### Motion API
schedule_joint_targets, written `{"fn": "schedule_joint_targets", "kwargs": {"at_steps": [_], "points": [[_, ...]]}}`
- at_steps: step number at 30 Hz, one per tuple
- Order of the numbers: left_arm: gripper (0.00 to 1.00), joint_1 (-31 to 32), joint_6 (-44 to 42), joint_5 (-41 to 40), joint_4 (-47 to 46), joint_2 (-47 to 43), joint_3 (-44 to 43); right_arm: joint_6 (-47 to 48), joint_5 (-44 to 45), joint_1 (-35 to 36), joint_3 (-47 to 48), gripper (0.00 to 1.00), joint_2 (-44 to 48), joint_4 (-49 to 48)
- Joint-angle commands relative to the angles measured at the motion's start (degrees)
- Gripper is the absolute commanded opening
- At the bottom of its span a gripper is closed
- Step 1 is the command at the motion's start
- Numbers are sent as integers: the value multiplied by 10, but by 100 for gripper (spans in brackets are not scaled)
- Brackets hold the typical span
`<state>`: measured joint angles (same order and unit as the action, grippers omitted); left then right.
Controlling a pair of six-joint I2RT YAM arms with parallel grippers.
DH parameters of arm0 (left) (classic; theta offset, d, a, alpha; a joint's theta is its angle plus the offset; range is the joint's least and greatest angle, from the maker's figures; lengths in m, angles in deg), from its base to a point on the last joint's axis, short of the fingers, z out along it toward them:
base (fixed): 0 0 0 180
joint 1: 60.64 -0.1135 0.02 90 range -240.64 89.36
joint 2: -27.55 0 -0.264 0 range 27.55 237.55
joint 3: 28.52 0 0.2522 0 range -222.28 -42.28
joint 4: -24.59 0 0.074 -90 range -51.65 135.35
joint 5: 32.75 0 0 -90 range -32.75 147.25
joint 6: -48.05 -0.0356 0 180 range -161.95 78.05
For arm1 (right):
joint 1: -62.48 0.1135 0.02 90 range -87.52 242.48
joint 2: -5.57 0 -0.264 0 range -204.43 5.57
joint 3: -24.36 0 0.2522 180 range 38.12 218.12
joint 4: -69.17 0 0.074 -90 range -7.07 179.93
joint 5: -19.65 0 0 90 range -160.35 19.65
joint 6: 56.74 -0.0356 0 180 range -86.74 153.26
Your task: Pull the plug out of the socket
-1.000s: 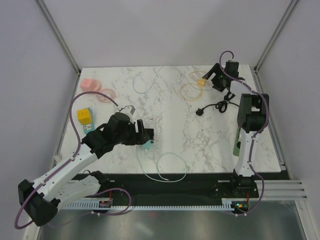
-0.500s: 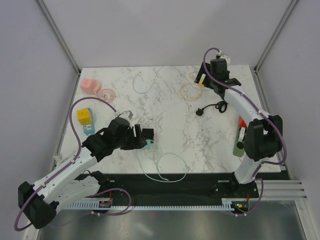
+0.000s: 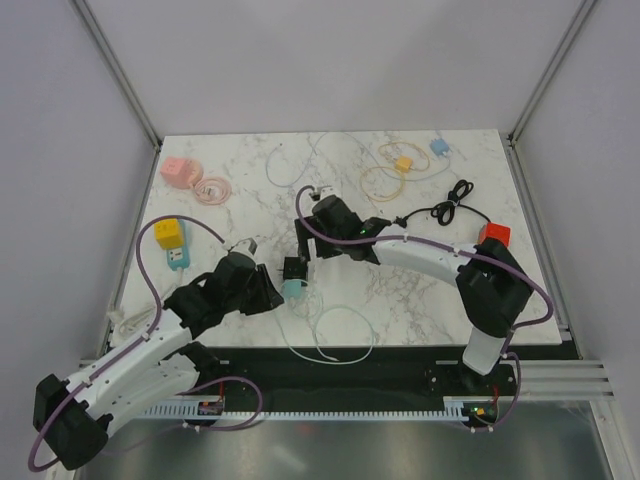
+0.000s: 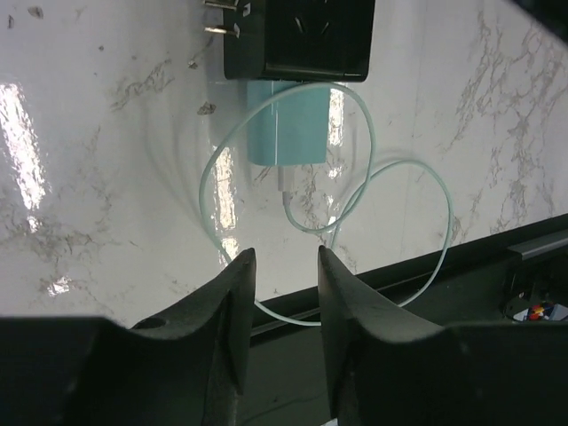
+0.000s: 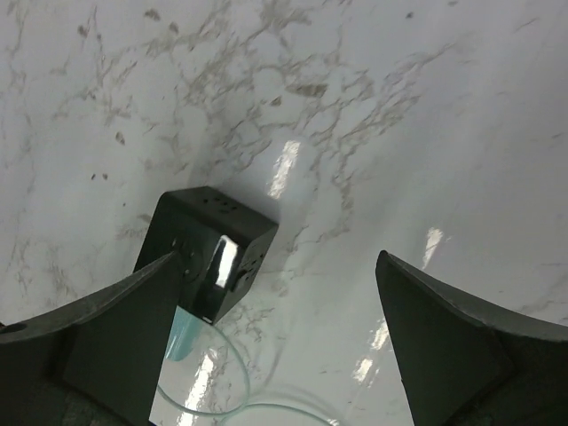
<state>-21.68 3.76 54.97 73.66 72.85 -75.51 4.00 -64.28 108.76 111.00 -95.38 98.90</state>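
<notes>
Nearest the arm bases, the left tool [image 4: 283, 266] hovers low over the marble desk [image 3: 440, 290], its jaws drawn close together with only a narrow gap, and nothing is gripped between them. Just beyond its fingertips, apart from them, lies the teal plug [image 4: 288, 124], seated in the near face of the black socket [image 4: 297, 35]. The plug's pale cable [image 4: 373, 146] curls in loops back toward the desk's near edge. In the top view the left tool sits just left of the plug, without touching it. Farther on, the right tool [image 5: 277, 266] reaches in from across the desk and hangs above the socket block with its jaws spread wide and released, the block lying between the fingers and nearer the left one, untouched. Beyond lie a black cord [image 3: 450, 210], a red block [image 3: 493, 235] and a yellow adapter [image 3: 168, 234].
</notes>
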Motion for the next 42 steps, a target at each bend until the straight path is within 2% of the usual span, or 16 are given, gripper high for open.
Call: {"fn": "schedule_joint_targets", "kwargs": {"at_steps": [1,10,20,27,29,34,37,42], "points": [[40,-2,44,16,-41,-27,29,-3,68,52,-9,98,-13,-22],[42,-2,82,3,-18,-146,74,-83,151,138,2,98,-61,-20],[43,-2,90,9,1,-168,80,-198,237,150,55,98,-106,27],[43,-2,96,7,4,-179,91,-204,257,153,71,98,-88,29],[43,-2,97,7,4,-178,92,-187,258,153,82,98,-94,28],[44,-2,94,8,4,-169,88,-63,217,152,106,98,-114,28],[44,-2,91,6,3,-159,86,-19,213,152,90,98,-99,20],[45,-2,92,10,-8,-138,85,64,154,152,35,98,-67,-52]]}}
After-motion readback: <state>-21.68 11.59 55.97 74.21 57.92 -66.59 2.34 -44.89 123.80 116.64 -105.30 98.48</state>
